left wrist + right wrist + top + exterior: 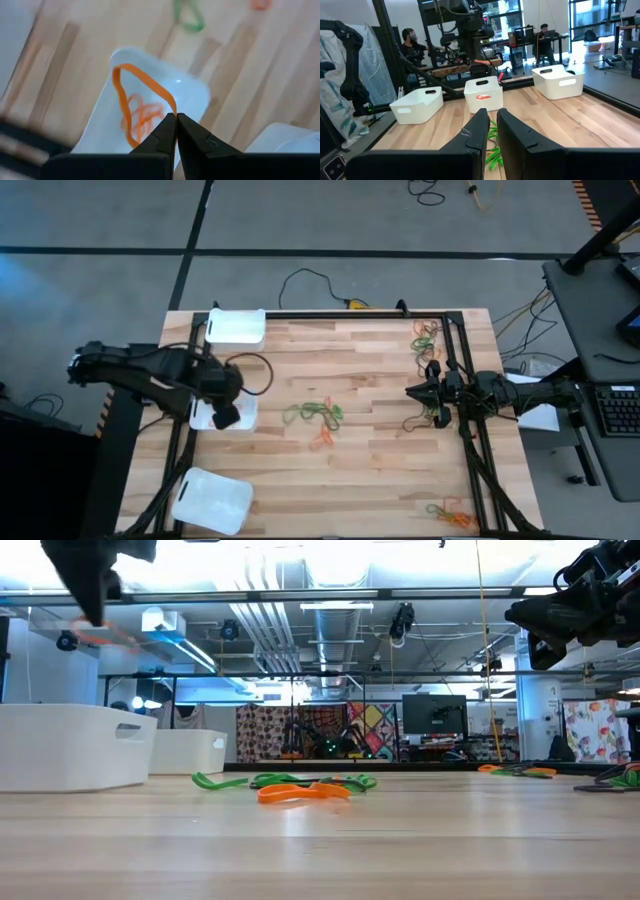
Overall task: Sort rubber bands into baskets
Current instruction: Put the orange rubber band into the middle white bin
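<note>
1. Left gripper [226, 416] hangs above the middle basket [200, 418] at the table's left edge, jaws pinched tight on one orange rubber band [142, 95].
2. Left wrist view: the held band dangles as a long loop from the fingertips [167, 125], straight over the open basket. More orange bands [145, 115] already lie in the basket's bottom, so this looks like the orange bin.
3. Key relation: band is directly above the basket interior, basket right below the jaws. Judged next step is just letting go; no sideways travel seems needed. Risk: the loop's long axis hangs toward one basket wall, so it could drape over the rim.
4. Other baskets: one at the far-left corner [236, 326], one at the near-left corner [212, 500]; contents not readable.
5. Unsorted pile of green and orange bands [318, 416] lies mid-table, closer to the left arm. Smaller clumps sit at the far-right corner [426, 335] and the near-right corner [448, 513].
6. Right gripper [420, 392] waits raised at the right edge, jaws nearly closed with only a thin gap, nothing seen between them.
7. Sort is far from done.
</note>
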### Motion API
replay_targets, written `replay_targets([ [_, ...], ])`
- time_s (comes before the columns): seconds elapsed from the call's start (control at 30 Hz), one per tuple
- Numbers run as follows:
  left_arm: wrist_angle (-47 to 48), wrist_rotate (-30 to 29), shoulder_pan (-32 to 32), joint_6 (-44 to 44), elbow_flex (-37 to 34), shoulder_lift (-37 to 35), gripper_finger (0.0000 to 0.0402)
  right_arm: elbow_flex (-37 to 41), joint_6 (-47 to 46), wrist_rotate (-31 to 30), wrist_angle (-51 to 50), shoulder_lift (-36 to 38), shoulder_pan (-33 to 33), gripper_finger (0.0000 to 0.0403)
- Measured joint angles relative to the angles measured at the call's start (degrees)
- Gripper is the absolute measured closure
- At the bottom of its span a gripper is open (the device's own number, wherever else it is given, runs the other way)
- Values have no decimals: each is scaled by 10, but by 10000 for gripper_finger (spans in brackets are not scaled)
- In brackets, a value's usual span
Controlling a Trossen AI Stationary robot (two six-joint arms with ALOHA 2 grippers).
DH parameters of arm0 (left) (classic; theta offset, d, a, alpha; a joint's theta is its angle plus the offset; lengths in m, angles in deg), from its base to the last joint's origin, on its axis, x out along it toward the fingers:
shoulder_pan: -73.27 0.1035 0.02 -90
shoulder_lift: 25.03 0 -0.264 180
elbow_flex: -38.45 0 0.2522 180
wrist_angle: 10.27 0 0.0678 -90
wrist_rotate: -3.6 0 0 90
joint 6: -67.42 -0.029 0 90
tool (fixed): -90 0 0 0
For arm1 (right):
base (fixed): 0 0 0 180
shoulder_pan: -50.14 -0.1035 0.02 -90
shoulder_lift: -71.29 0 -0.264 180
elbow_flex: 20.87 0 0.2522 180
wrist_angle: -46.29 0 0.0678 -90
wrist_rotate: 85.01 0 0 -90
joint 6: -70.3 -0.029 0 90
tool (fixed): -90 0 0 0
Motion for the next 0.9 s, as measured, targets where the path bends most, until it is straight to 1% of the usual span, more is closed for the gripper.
replay_targets([
  [0.17, 11, 5, 0, 59, -35, -29, 401, 0, 0, 0, 0, 0, 0, 369],
  [0.33, 6, 36, 0, 92, -110, -41, 401, 0, 0, 0, 0, 0, 0, 369],
  [0.4, -18, 53, 0, 103, -148, -43, 401, 0, 0, 0, 0, 0, 0, 369],
  [0.5, -96, 83, 0, 119, -207, -47, 401, 0, 0, 0, 0, 0, 0, 369],
  [0.6, -182, 83, 1, 140, -262, -41, 401, 0, 0, 0, 0, 0, 0, 369],
  [0.7, -238, 76, 1, 163, -303, -28, 401, 0, 0, 0, 0, 0, 0, 369],
  [0.9, -242, 53, 1, 192, -338, -16, 401, 0, 0, 0, 0, 0, 0, 369],
])
